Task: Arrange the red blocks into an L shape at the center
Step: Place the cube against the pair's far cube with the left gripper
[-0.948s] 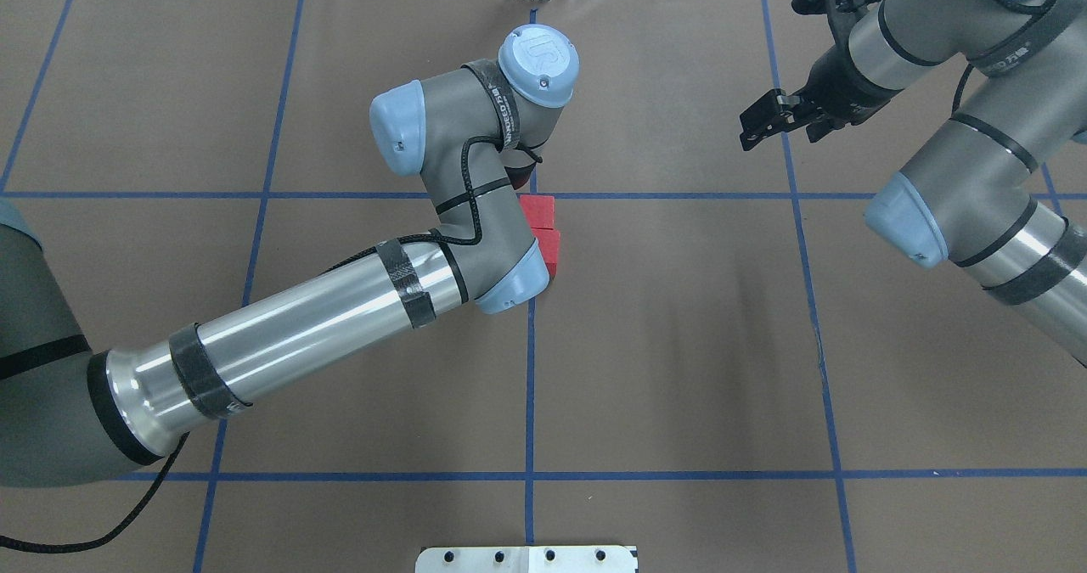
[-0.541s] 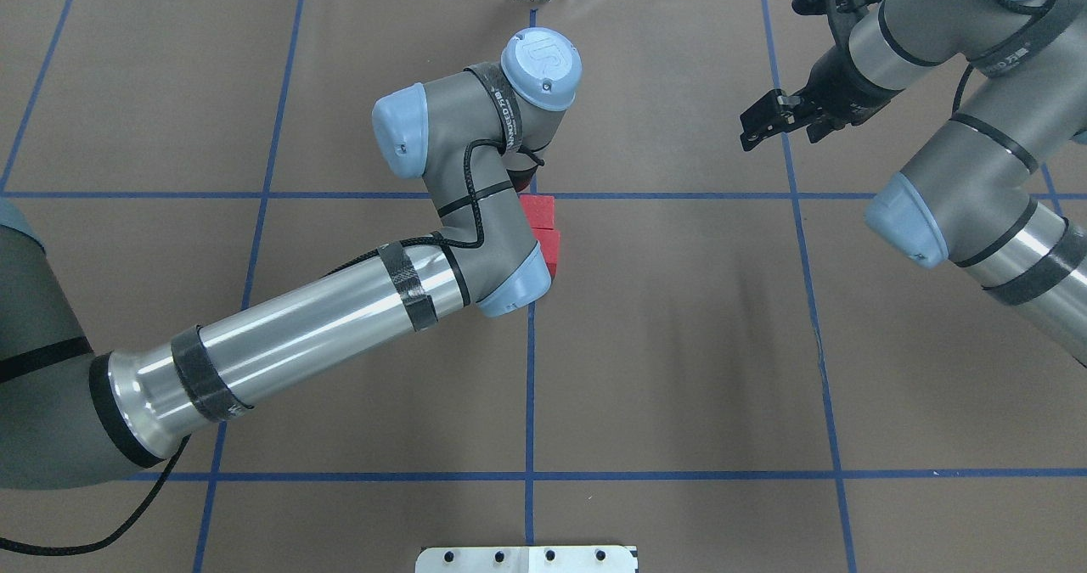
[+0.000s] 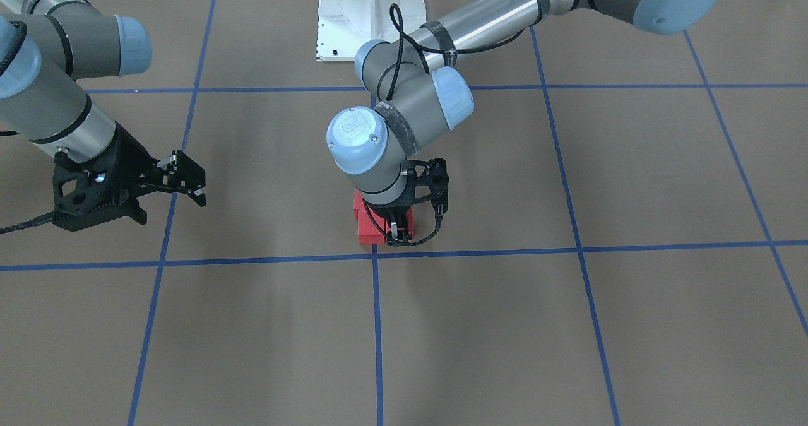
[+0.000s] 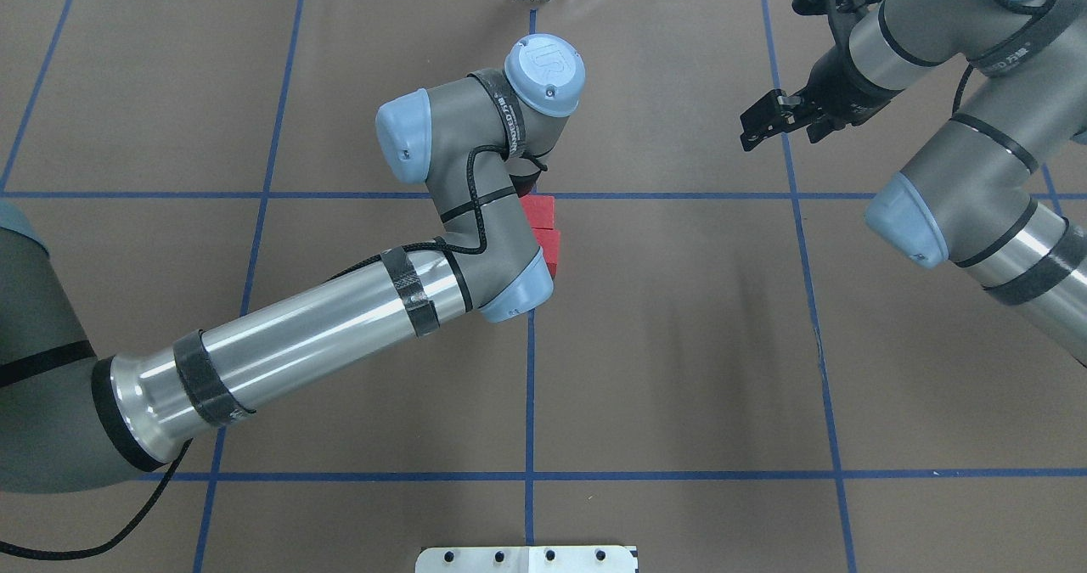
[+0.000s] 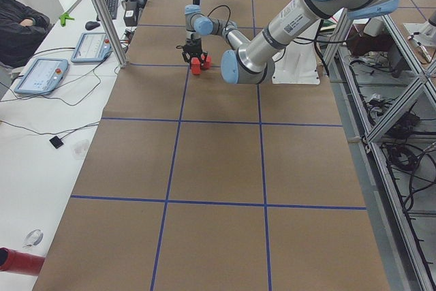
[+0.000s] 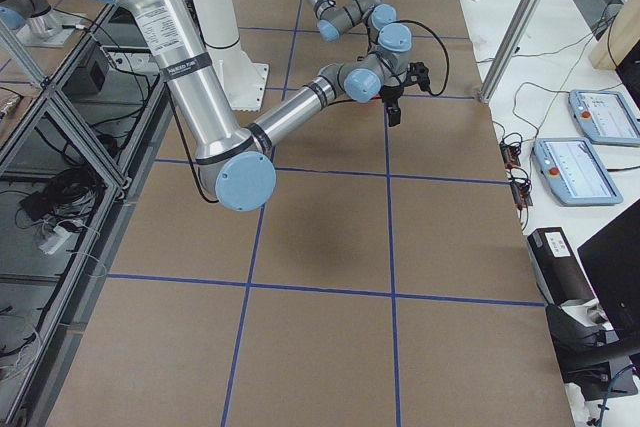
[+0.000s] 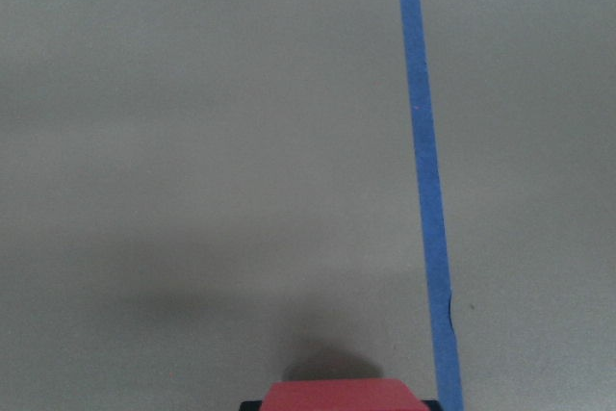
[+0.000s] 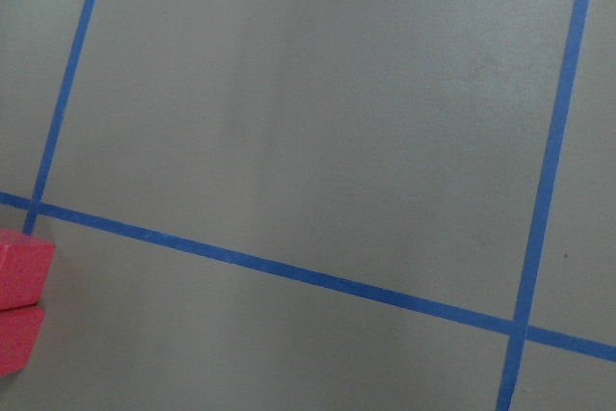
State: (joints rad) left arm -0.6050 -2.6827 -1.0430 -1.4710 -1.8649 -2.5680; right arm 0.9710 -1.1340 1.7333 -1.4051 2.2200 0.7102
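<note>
We see left gripper (image 3: 396, 230), pinching the last of the red blocks (image 3: 369, 231), inch along at center (image 3: 375, 257), L nearly done; right gripper (image 3: 197, 186) gapes.

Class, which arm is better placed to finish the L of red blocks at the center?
Left: the left end effector sits at the red blocks by the center cross; the right end effector hovers open elsewhere.
</note>
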